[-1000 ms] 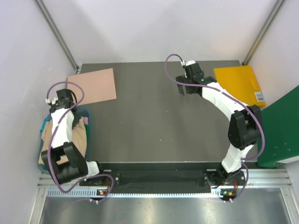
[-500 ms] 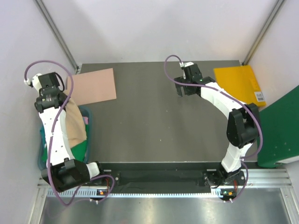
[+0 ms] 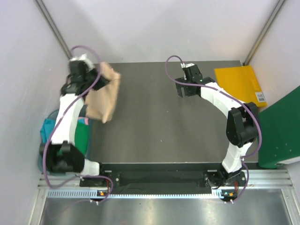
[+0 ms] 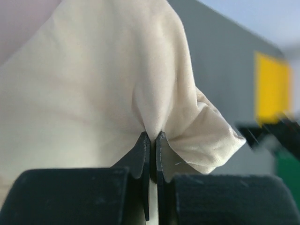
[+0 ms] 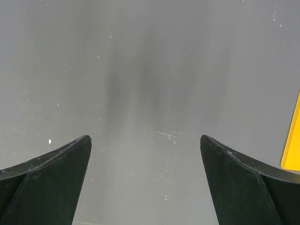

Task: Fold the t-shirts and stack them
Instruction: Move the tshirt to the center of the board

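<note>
Beige t-shirt (image 3: 104, 97) hangs bunched from your left claw (image 3: 96, 77), which is clenched on a pinch of its cloth. In the left wrist view the claw (image 4: 152, 136) has its two fingers pressed together with a fold of the shirt (image 4: 93, 93) squeezed between the tips. The rest of the fabric spreads ahead of the claw and to both sides. From above, the shirt droops just below the claw over the far left corner of the dark surface (image 3: 154, 126). You cannot tell whether its lower edge touches. Nearer the arm's base than that claw, a teal bin (image 3: 47, 129) holds a green t-shirt (image 3: 82, 138) with a sliver of pink cloth (image 3: 83, 121) beside it.

Your right claw (image 3: 184, 91) hovers over the far right part of the surface, released. Its wrist view shows the claw (image 5: 144, 138) with fingers wide apart and bare grey surface (image 5: 145, 70) between them. Just to the right of that claw lies a flat yellow item (image 3: 239, 82), whose edge (image 5: 293, 136) shows in the wrist view.
</note>
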`<act>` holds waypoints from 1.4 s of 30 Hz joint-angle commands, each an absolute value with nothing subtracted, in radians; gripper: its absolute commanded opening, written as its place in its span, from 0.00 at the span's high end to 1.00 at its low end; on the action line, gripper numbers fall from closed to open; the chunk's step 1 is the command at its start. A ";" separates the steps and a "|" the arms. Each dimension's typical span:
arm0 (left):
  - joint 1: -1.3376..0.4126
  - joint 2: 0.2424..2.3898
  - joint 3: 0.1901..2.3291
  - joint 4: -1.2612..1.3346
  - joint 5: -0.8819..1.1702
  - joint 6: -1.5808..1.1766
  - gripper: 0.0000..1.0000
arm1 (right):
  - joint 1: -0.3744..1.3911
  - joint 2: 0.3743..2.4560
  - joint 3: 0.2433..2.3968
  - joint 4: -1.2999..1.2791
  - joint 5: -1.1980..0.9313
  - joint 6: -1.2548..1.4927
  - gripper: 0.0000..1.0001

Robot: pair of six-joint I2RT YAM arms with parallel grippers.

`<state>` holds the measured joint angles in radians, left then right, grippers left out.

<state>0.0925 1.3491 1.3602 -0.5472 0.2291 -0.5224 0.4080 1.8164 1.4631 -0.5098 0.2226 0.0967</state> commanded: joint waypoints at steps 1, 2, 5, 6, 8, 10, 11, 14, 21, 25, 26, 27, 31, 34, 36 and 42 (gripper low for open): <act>-0.170 1.600 1.578 -0.376 0.654 -0.528 1.00 | 0.335 1.812 1.528 -0.505 0.235 0.172 0.00; -0.204 1.646 1.621 -0.380 0.710 -0.514 1.00 | 0.318 1.807 1.526 -0.506 0.235 0.182 0.00; -0.326 1.791 1.804 -0.457 0.823 -0.471 1.00 | 0.238 1.781 1.506 -0.500 0.230 0.213 0.00; -0.356 1.833 1.859 -0.457 0.854 -0.477 1.00 | 0.218 1.764 1.488 -0.496 0.227 0.216 0.00; -0.362 1.848 1.858 -0.433 0.884 -0.514 1.00 | 0.167 1.749 1.470 -0.486 0.226 0.215 0.00; -0.347 1.824 1.815 -0.416 0.836 -0.526 1.00 | 0.132 1.726 1.444 -0.479 0.230 0.201 0.00; -0.338 1.813 1.746 -0.379 0.821 -0.538 1.00 | 0.126 1.720 1.434 -0.473 0.241 0.198 0.00; -0.270 1.783 1.589 -0.367 0.753 -0.601 1.00 | 0.101 1.695 1.394 -0.459 0.241 0.192 0.01; -0.054 1.916 1.407 -0.644 0.625 -0.565 1.00 | 0.097 1.703 1.347 -0.442 0.172 0.201 0.00; -0.023 1.964 1.494 -0.850 0.334 -0.491 0.73 | 0.124 1.712 1.351 -0.425 0.080 0.189 0.01; -0.025 1.932 1.506 -0.860 0.284 -0.489 0.71 | 0.132 1.723 1.356 -0.428 0.081 0.187 0.00; -0.026 1.902 1.517 -0.847 0.215 -0.486 0.57 | 0.147 1.729 1.359 -0.431 0.081 0.189 0.00; -0.072 1.752 1.542 -0.732 0.111 -0.482 0.01 | 0.175 1.755 1.356 -0.437 0.055 0.202 0.00; -0.159 1.707 1.586 -0.668 0.084 -0.425 0.01 | 0.190 1.767 1.350 -0.430 0.038 0.218 0.00; -0.230 1.735 1.615 -0.650 0.086 -0.391 0.01 | 0.198 1.778 1.348 -0.425 0.028 0.227 0.00; -0.319 1.994 1.874 -0.778 0.106 -0.322 0.01 | 0.209 1.798 1.348 -0.423 0.005 0.230 0.01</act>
<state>-0.2996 1.8080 1.7527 -0.7074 0.1131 -0.3939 0.1940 1.7878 1.3418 -0.4564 0.0330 0.2142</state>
